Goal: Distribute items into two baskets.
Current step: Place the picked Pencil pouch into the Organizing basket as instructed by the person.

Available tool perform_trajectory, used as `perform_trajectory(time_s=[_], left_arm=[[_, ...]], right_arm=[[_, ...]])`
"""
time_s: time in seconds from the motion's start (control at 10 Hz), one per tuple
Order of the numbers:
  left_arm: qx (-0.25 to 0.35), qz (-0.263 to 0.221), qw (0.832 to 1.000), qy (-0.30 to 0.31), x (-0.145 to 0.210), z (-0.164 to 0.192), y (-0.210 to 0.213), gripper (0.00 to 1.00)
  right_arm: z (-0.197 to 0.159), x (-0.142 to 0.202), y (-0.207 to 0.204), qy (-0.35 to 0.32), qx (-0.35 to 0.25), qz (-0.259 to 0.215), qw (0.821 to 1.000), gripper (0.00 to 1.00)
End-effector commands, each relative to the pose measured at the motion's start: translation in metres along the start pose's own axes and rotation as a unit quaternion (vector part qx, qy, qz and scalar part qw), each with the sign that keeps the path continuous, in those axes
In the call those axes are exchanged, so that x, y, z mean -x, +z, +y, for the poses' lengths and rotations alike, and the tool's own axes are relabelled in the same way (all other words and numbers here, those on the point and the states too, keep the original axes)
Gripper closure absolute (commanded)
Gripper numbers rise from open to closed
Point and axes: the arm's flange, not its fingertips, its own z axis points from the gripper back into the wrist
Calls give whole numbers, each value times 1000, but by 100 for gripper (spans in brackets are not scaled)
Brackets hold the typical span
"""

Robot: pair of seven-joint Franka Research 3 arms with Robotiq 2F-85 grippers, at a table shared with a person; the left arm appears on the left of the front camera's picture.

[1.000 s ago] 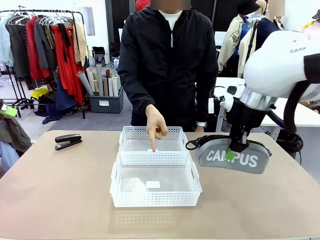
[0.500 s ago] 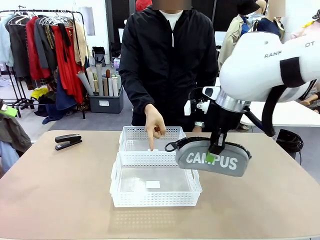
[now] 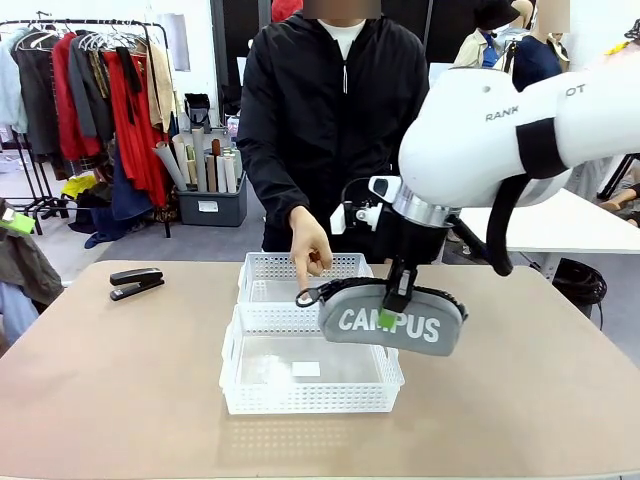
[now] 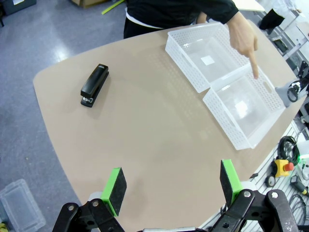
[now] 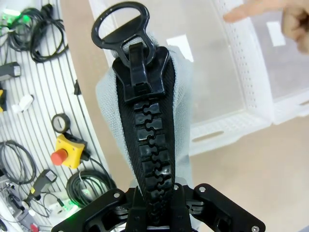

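Front view: right tool (image 3: pixel 391 313) clamped on top zip edge of grey CAMPUS pouch (image 3: pixel 432 330), carrying it in the air, lettering facing the camera, long axis approx level w/ 9 o'clock end a bit higher. Pouch hangs over the 3 o'clock end of the near basket (image 3: pixel 310 398), not touching it as far as can be seen; its black ring pull (image 3: pixel 306 297) sticks out at the pouch's 9 o'clock end. Far basket (image 3: pixel 300 262) sits at 12 o'clock of the near one, walls touching. Person's hand (image 3: pixel 310 245) points index finger down at the near basket, near the shared wall. Stapler (image 3: pixel 136 283) lies on the tabletop (image 3: pixel 120 400) at 9–10 o'clock of the baskets, well apart. Right wrist view: fingers pinch the black zip teeth, grey fabric either side. Left wrist view: left tool (image 4: pixel 172 183) has pads wide apart, nothing btw them, above bare tabletop; stapler at approx 11 o'clock, baskets at 1–2 o'clock.
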Motion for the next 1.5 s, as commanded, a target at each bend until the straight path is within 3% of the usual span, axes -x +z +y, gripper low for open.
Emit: perform_trajectory(time_s=[0.0,0.7,1.4], left_arm=[[1,-2,1000,-1,0,-1,1,0],[1,-2,1000,-1,0,-1,1,0],[1,-2,1000,-1,0,-1,1,0]], right_arm=[[5,-25,-6,-5,3,-20,1000,100],[-3,-71,-48,26,13,-43,999,100],[-16,-78,-97,36,35,-38,998,100]])
